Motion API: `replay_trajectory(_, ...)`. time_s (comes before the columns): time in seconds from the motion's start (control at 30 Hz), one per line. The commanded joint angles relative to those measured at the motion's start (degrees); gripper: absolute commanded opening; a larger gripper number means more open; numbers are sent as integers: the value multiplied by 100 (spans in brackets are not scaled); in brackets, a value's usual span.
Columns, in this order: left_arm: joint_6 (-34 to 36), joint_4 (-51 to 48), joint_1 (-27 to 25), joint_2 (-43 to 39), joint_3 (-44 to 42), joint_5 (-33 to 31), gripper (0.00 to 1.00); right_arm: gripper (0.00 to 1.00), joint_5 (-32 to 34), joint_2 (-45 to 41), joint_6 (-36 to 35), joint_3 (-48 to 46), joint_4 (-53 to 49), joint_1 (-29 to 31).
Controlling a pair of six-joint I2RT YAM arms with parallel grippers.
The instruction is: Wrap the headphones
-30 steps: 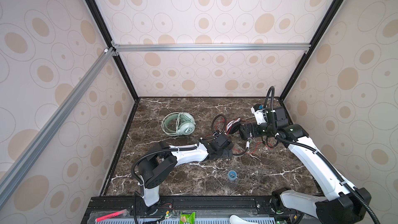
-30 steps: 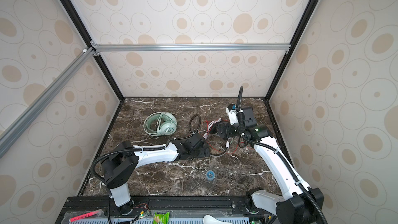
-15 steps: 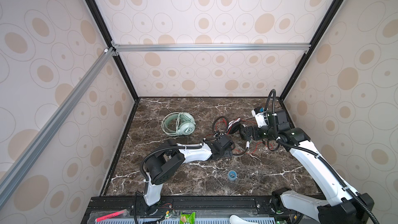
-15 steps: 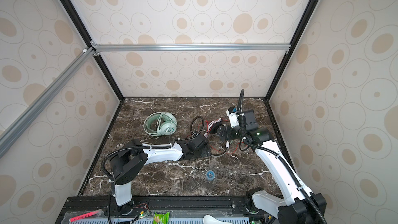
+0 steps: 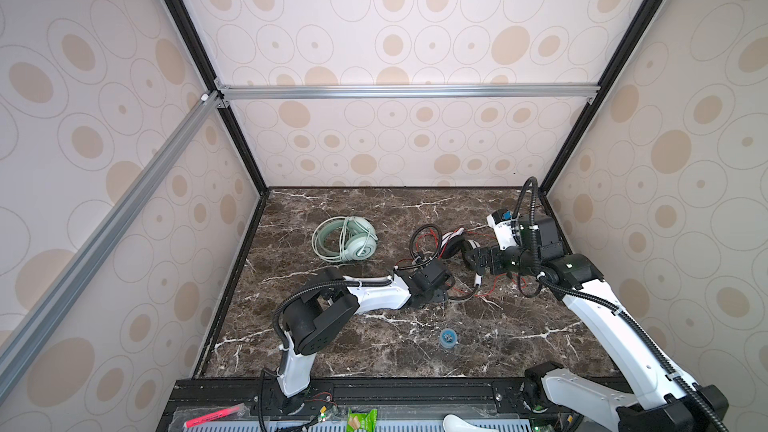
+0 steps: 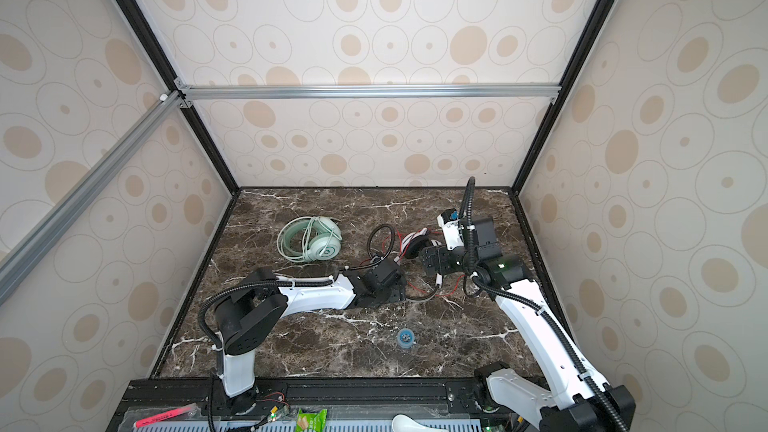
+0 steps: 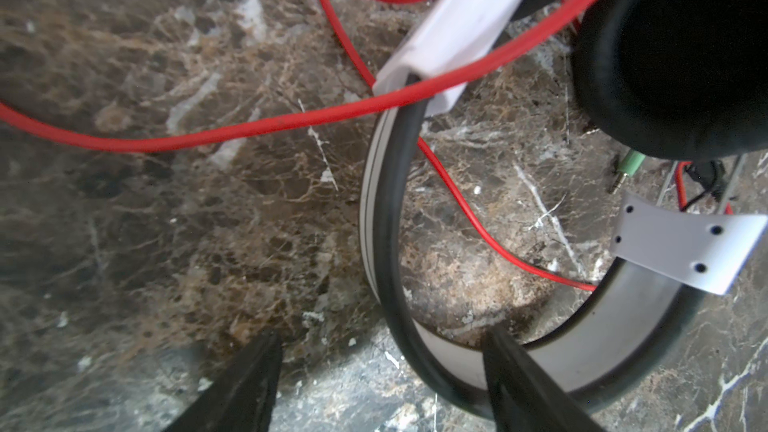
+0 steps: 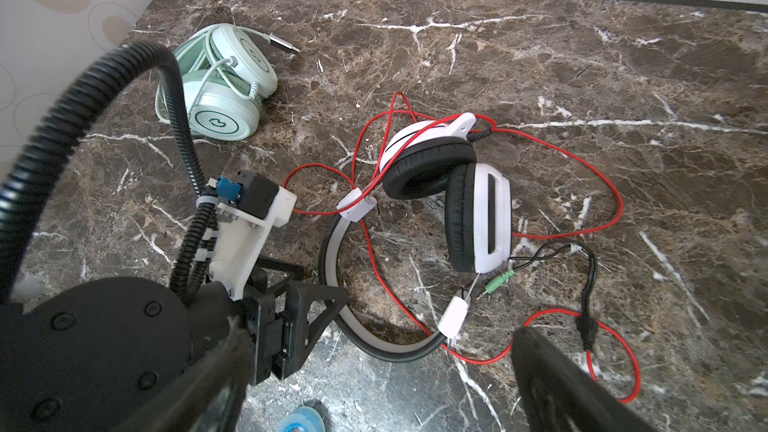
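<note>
Two headsets lie on the brown, white-veined desk (image 5: 374, 209). The white-and-black headset (image 8: 478, 209) lies flat, right of centre. Its cups face the back wall and its grey-lined band arches toward the front edge. It has glossy shells and padded black cushions, and its thin red cord (image 8: 582, 168) sprawls in loose loops. The mint headset (image 5: 349, 241), with its cord coiled round it, rests back-left, well apart. The left hand (image 7: 382, 334) is spread, straddling the band's arch. The right hand (image 8: 382, 338) gapes wide near the cups. Bare desk lies in front, apart from a small blue disc (image 5: 448, 337).
</note>
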Motion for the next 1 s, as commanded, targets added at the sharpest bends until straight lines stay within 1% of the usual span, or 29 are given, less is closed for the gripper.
replay_trajectory(0.0, -126, -194, 15, 223, 339, -90, 69, 100, -2, -24, -161, 11, 19, -8)
replay_trajectory(0.1, -67, -320, 5, 361, 491, -70, 60, 100, 23, -56, -210, 16, 4, -3)
replay_trajectory(0.2, -21, -445, 14, 356, 510, -128, 44, 100, 93, -116, -280, -19, -23, -8)
replay_trajectory(0.27, 59, -496, 42, 308, 472, -182, 35, 100, 149, -159, -311, -23, -35, -7)
replay_trajectory(0.33, 227, -630, 122, 241, 464, -238, 23, 100, 172, -176, -339, -20, -52, -8)
replay_trajectory(0.4, 455, -808, 226, 145, 460, -325, 14, 100, 165, -180, -338, 5, -57, -8)
replay_trajectory(0.53, 1123, -961, 510, -149, 411, -461, 9, 100, 116, -128, -332, 83, -75, -6)
replay_trajectory(0.6, 1615, -1048, 694, -281, 473, -425, 5, 100, 99, -102, -319, 146, -79, -7)
replay_trajectory(0.7, 2330, -1311, 1032, -320, 687, -289, 1, 100, 73, -66, -296, 201, -63, -6)
replay_trajectory(0.73, 2545, -1463, 1174, -301, 796, -264, 0, 100, 53, -51, -282, 222, -47, -8)
replay_trajectory(0.83, 3177, -1812, 1417, -220, 1197, -333, 0, 100, 7, -18, -239, 233, -11, -6)
replay_trajectory(0.97, 4266, -2558, 1471, 223, 2013, -349, 0, 100, -19, -10, -213, 233, 2, -3)
